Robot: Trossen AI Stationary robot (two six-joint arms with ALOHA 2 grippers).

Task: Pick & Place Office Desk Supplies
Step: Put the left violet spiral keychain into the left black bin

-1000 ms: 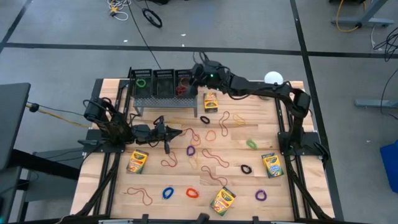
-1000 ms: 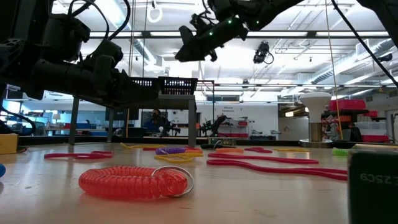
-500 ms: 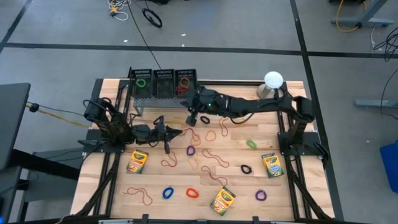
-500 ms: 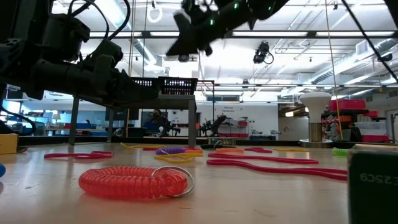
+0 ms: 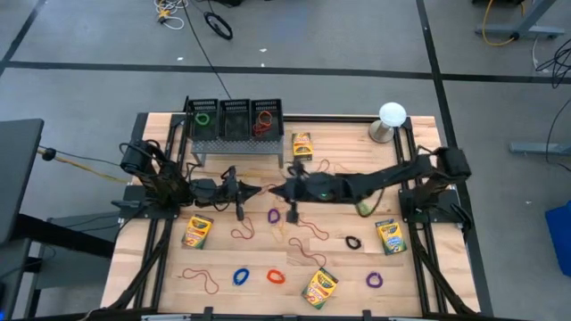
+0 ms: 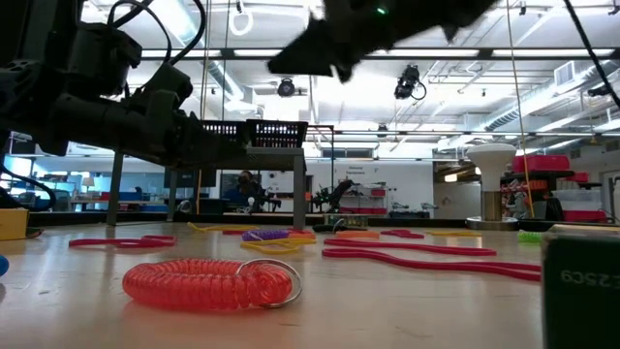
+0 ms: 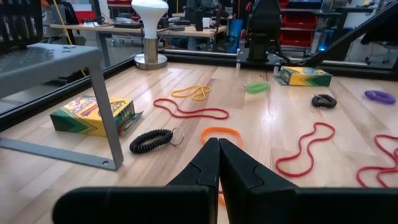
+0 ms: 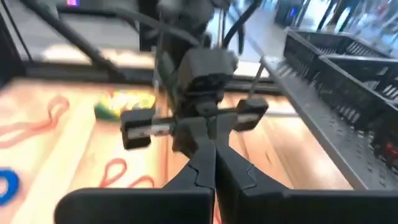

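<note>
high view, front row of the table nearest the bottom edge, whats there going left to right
red rubber-band loop → blue coiled band → red coiled band → crayon box → purple coiled band

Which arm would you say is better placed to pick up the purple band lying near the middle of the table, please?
Probably the right: its shut, empty right gripper is moving well above the table, behind the purple band. The left gripper, also shut, sits about as near, low over the table.
</note>
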